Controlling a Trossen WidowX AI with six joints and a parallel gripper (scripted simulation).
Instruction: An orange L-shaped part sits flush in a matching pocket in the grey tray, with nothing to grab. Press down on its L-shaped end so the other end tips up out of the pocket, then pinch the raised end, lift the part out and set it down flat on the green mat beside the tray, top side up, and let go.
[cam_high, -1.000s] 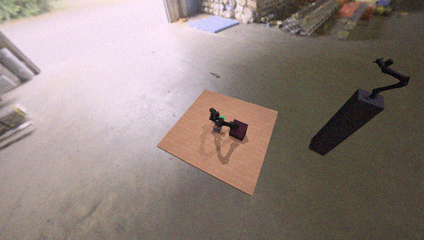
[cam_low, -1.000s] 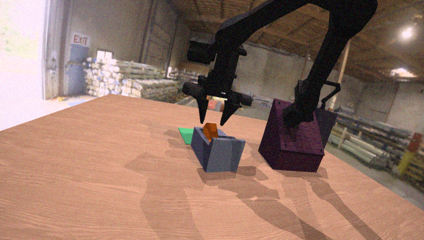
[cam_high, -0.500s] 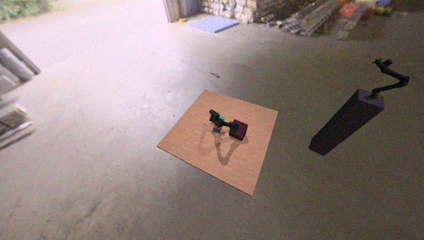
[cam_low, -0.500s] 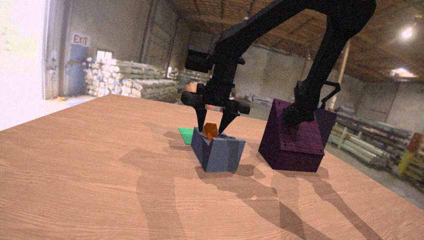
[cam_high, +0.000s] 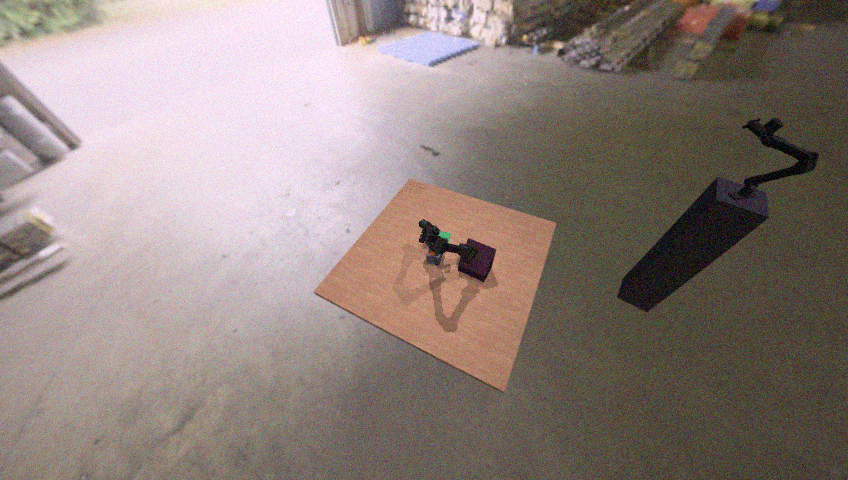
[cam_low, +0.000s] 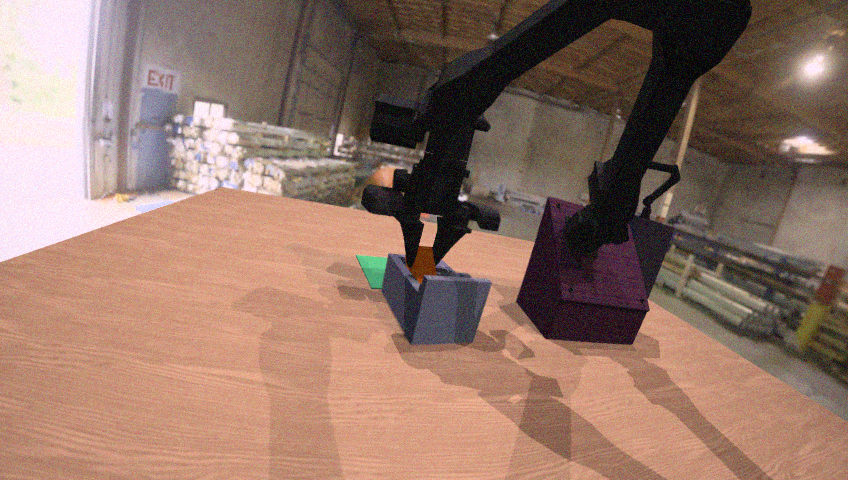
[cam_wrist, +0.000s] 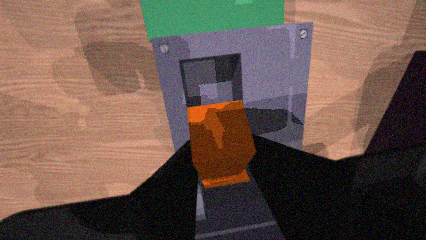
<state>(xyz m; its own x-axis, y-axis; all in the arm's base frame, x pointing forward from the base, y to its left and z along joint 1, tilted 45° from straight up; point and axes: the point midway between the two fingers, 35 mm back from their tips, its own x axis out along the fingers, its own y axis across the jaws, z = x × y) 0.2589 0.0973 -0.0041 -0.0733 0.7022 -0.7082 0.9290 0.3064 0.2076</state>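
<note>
orange part (cam_low: 423, 261), tipped up in grey tray (cam_low: 437, 303), pinched by pincer (cam_low: 427, 255).

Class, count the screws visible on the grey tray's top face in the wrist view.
2: one screw at the far left corner, another at the far right corner. The gripper hides the near corners.

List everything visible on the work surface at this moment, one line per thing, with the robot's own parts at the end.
Table top: one, light brown wood grain, carries everything.
Tray: one, grey, near the middle of the table, pocket partly vacated.
L-shaped part: one, orange, one end tipped up out of the tray pocket, between the fingers.
Mat: one, green, flat on the table just beyond the tray.
Base block: one, dark purple, beside the tray, carrying the arm.
Arm: one, black, arching from the block over the tray.
Gripper: one, black, closed on the raised orange end.
</note>
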